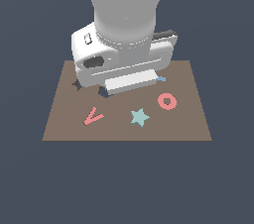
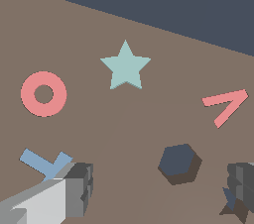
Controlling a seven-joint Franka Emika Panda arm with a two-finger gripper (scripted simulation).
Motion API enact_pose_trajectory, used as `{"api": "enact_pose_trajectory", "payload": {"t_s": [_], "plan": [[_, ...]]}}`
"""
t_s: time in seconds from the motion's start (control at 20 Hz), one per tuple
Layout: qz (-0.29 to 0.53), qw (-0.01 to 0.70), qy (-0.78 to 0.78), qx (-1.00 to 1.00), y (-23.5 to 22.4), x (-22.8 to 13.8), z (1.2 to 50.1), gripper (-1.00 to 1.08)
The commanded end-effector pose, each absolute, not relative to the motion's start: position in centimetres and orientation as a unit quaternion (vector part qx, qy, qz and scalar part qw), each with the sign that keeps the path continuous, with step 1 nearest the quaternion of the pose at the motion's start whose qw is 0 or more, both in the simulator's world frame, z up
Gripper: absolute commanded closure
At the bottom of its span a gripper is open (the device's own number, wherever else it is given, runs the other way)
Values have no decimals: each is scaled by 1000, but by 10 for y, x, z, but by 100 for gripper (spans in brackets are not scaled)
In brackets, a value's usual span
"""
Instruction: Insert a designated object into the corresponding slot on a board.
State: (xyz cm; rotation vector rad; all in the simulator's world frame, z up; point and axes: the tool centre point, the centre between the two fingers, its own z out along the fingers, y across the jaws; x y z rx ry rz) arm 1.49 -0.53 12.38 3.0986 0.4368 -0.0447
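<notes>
The light-teal star [image 1: 140, 117] [image 2: 125, 67] lies flat on the brown board [image 1: 191, 121] [image 2: 124, 129], near its front edge in the exterior view. The dark star-shaped slot [image 1: 76, 85] [image 2: 232, 209] shows only in part, at the exterior view's left beside the arm's white hand [image 1: 124, 62]. My gripper [image 2: 161, 184] hovers over the board's back half, open and empty. One finger [image 2: 79, 188] stands near the blue T and the other [image 2: 243, 181] over the star slot. The star lies well apart from both fingers.
The dark hexagonal cutout [image 2: 179, 163] [image 1: 103, 92] sits between my fingers. A pink ring [image 1: 167, 101] [image 2: 43, 94], a pink V piece [image 1: 93, 116] [image 2: 225, 105] and a blue T piece [image 2: 44, 161] [image 1: 161, 78] lie on the board. Dark floor surrounds the board.
</notes>
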Motion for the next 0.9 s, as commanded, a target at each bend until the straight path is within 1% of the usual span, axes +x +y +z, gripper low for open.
{"api": "enact_pose_trajectory", "payload": {"t_s": [0.0,0.85], "plan": [[-13,5,176,984,-5,21,118,-92],[-3,1,470,883,19,69,69,-92]]}}
